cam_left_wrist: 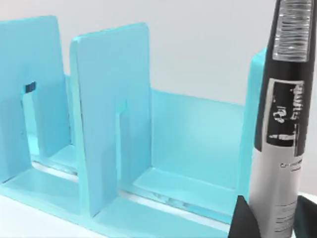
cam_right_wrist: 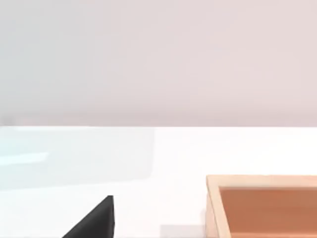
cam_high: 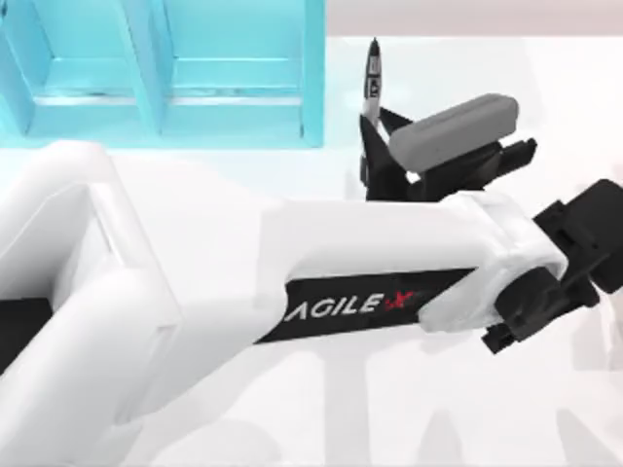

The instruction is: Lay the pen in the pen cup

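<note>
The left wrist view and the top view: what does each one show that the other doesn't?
The left wrist view alone shows the printed label on the pen up close. The top view alone shows the left arm reaching across the white table, with the left gripper near the turquoise shelf unit. Both show the pen held in that gripper beside the shelf unit's right end.

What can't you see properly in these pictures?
- Top view: the near end of the pen, hidden inside the left gripper that clamps it.
- Left wrist view: the pen's far end, cut off by the picture edge.
- Right wrist view: most of the orange box, cut off by the edges.
</note>
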Motion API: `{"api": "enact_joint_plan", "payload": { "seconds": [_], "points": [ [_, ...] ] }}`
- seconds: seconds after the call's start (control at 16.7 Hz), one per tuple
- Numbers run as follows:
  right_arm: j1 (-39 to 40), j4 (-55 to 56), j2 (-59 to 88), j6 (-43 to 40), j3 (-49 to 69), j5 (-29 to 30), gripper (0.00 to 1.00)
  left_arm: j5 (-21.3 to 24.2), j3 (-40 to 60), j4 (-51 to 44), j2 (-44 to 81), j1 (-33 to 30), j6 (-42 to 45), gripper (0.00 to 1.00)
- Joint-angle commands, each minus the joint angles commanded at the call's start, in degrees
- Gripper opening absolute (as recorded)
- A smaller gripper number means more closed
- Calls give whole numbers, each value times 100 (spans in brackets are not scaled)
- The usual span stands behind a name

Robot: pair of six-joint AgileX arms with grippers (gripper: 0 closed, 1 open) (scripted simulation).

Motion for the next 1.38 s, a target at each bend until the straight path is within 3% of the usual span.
{"api": "enact_joint_plan", "payload": {
  "seconds": [0.24,0.36,0.84,1.14,1.38],
  "points": [
    [0,0,0,0,0,0,100,0,0,0,0,0,0,0],
    [0,0,0,0,0,0,100,229,-109,330,36,36,2,0],
    [0,0,0,0,0,0,100,75,274,-803,164,50,-688,0],
    [0,0,0,0,0,0,100,24,332,-948,185,57,-803,0],
    [0,0,0,0,0,0,100,24,332,-948,185,57,-803,30]
  ]
}}
